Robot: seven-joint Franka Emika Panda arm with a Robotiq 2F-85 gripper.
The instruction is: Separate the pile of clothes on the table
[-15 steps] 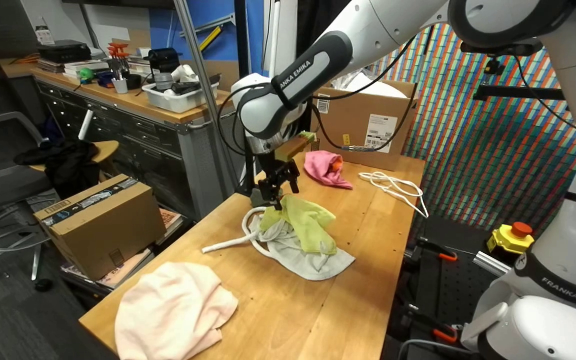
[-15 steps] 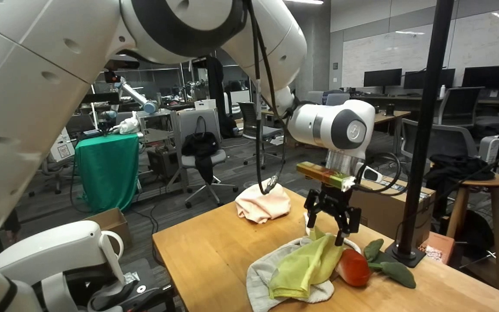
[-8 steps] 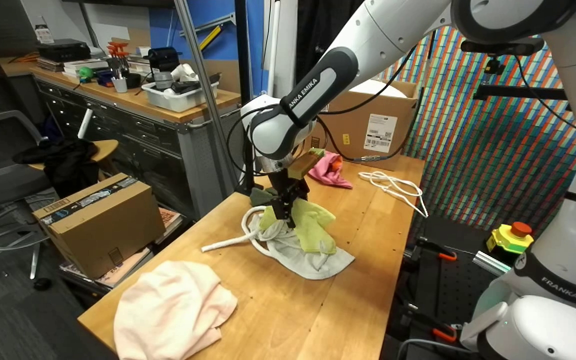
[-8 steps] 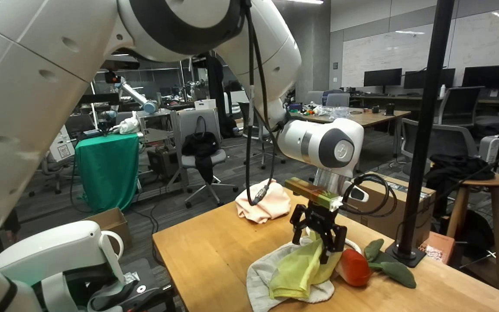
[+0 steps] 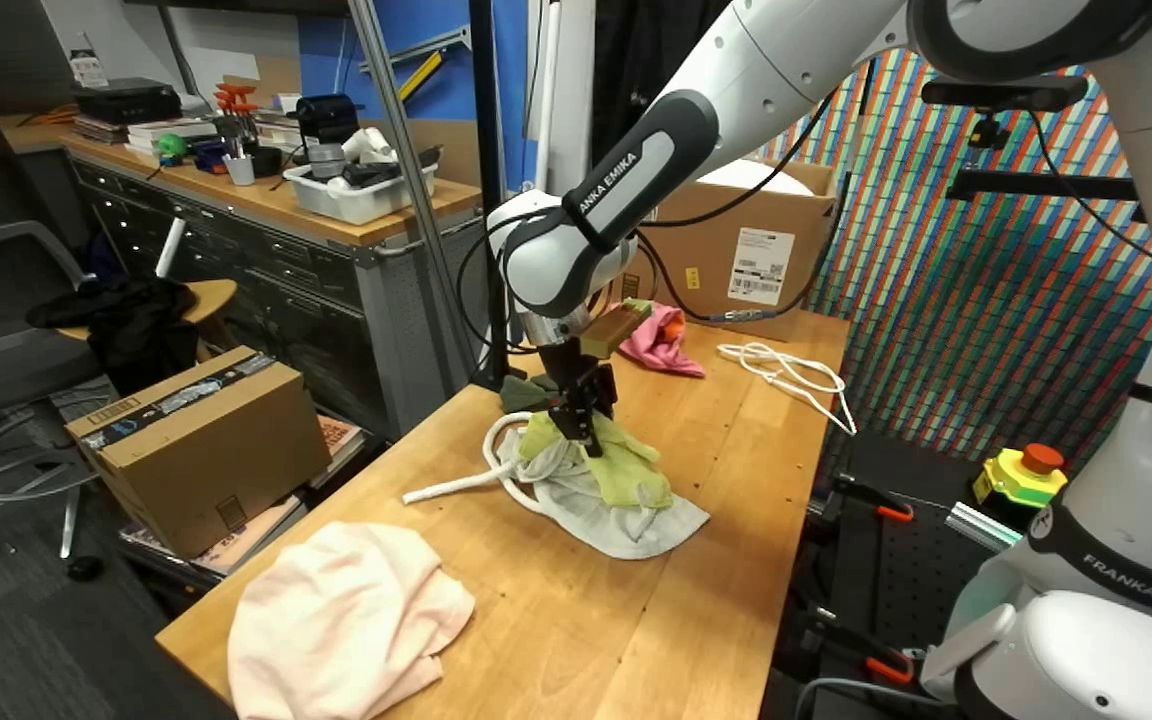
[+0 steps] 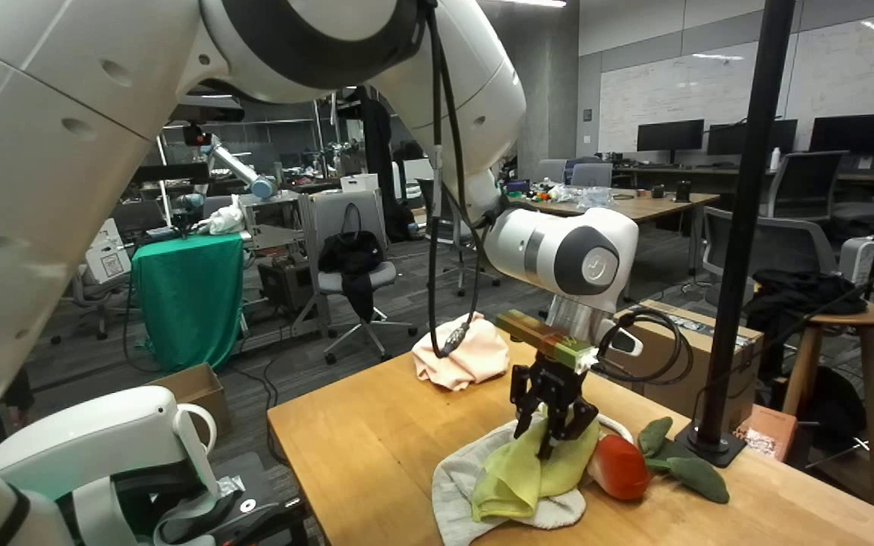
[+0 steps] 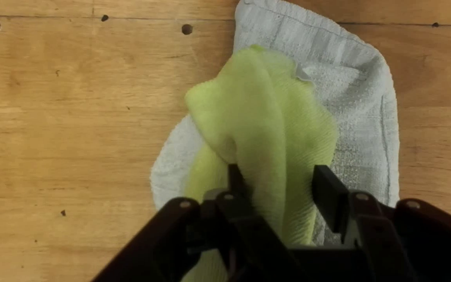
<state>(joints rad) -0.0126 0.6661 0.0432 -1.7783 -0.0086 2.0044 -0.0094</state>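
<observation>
- The gripper (image 7: pixel 280 182) has its fingers (image 7: pixel 330 196) moderately apart, and a fold of the yellow cloth (image 7: pixel 260 113) stands between them.
- Compared with half a second before, the fingers are closer together, and the yellow cloth is folded differently.
- The yellow cloth lies mostly upon the grey cloth (image 7: pixel 366 117), both on the wooden table (image 7: pixel 73 117).

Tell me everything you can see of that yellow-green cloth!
The yellow-green cloth looks soft and thin, its surface finely ribbed in the wrist view. It lies crumpled, mostly on top of a pale grey cloth, one corner jutting out over the wooden table. The robot's black gripper straddles a raised fold; whether it pinches the fabric, I can't tell.
</observation>
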